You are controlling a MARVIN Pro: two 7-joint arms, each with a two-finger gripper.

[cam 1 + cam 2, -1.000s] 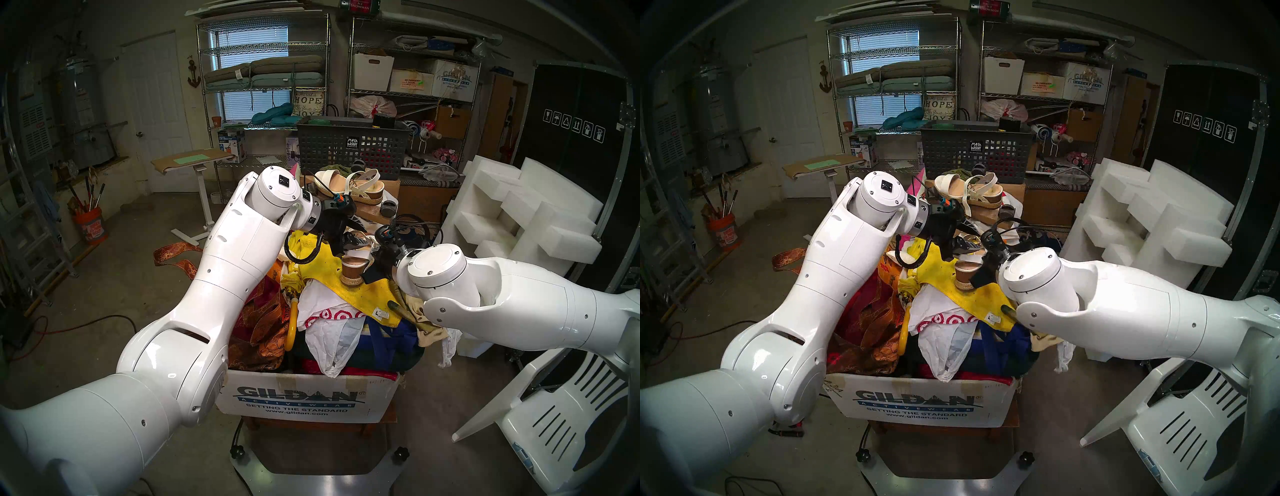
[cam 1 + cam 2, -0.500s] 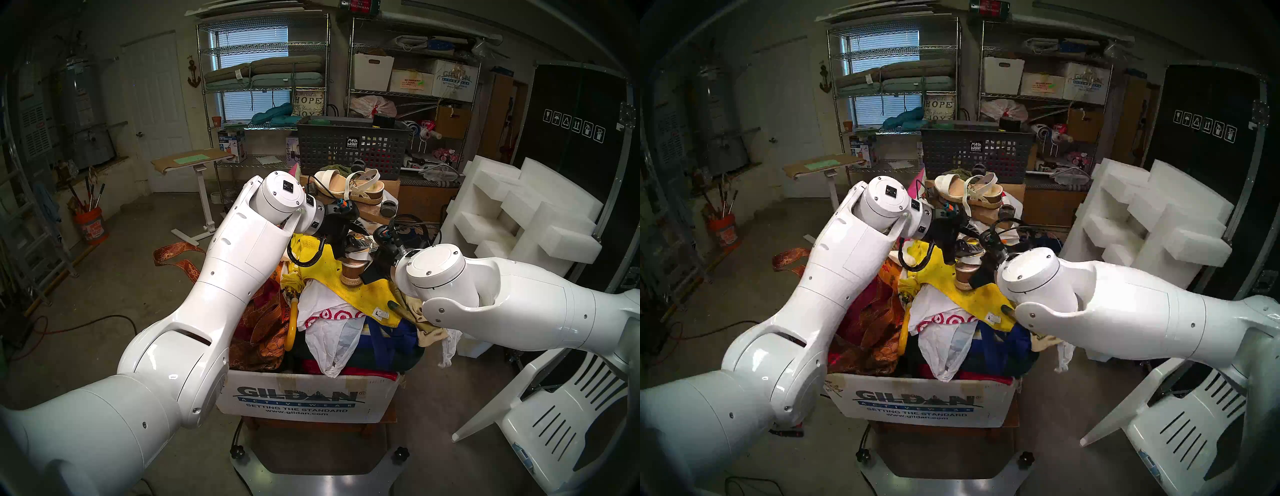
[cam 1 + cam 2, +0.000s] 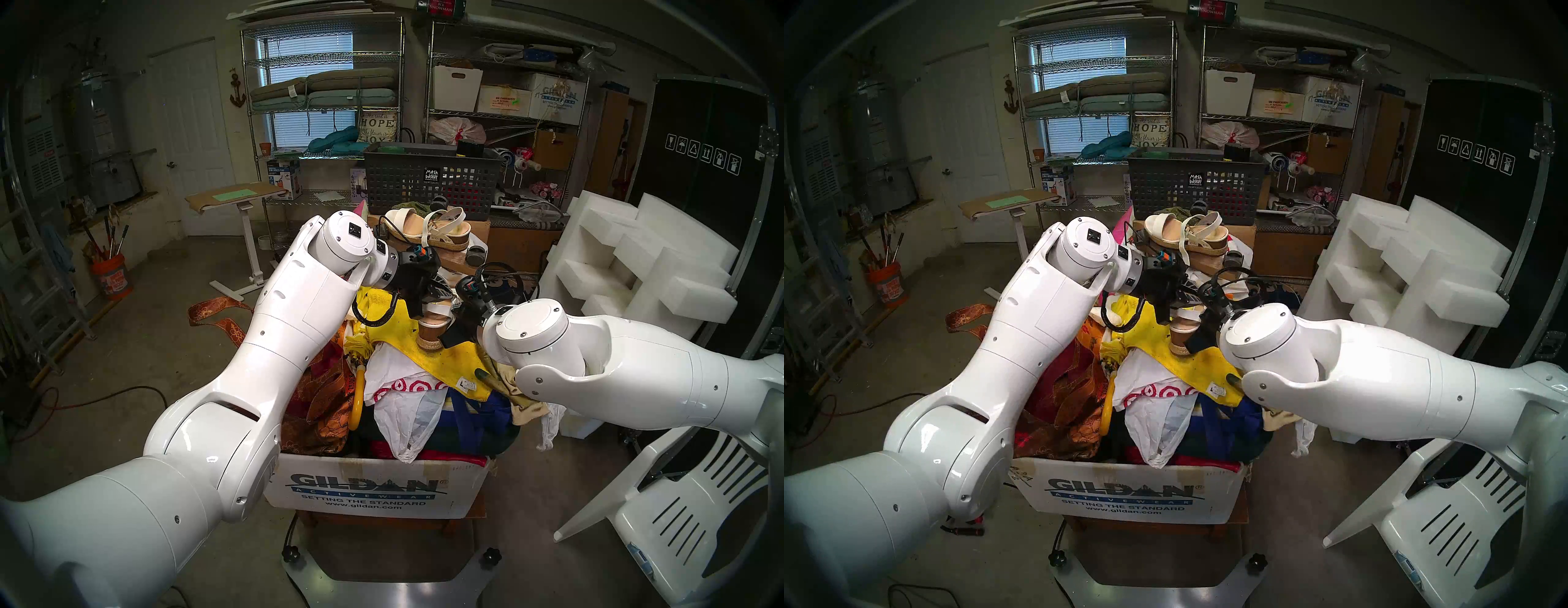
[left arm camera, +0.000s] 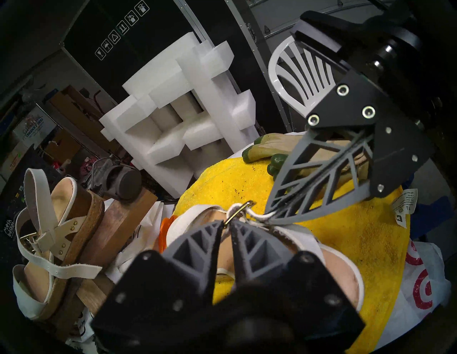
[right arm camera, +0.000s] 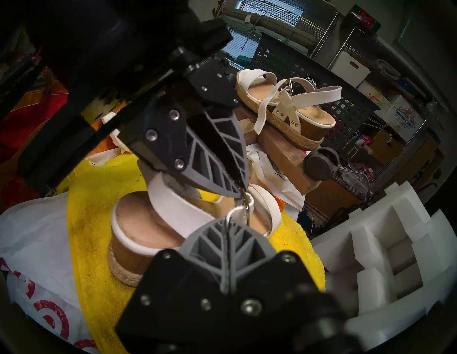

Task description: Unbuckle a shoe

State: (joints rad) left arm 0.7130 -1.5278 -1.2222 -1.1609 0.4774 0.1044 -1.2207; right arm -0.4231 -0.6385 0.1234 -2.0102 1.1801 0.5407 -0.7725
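- Left gripper is pinched onto the small gold buckle of the wedge sandal, fingertips nearly together with the metal bar between them
- Right gripper is clamped shut on the thin white strap end just beside that buckle; in the left wrist view it comes in from 2 o'clock, tips touching the strap
- The two grippers meet tip to tip above the sandal's ankle strap, the buckle between them
- The sandal stands upright on a yellow towel, its cork-look heel and jute trim toward 6 o'clock in the head view
- The towel tops a heap of bags and cloth in a Gildan cardboard box; a white plastic bag with red rings lies at 6 o'clock from the sandal
- A green-tipped work glove rests on the towel's far edge, behind the right gripper
- The twin sandal sits on a wooden block at 12 o'clock, well apart, its strap hanging loose
- A dark mesh basket stands behind it
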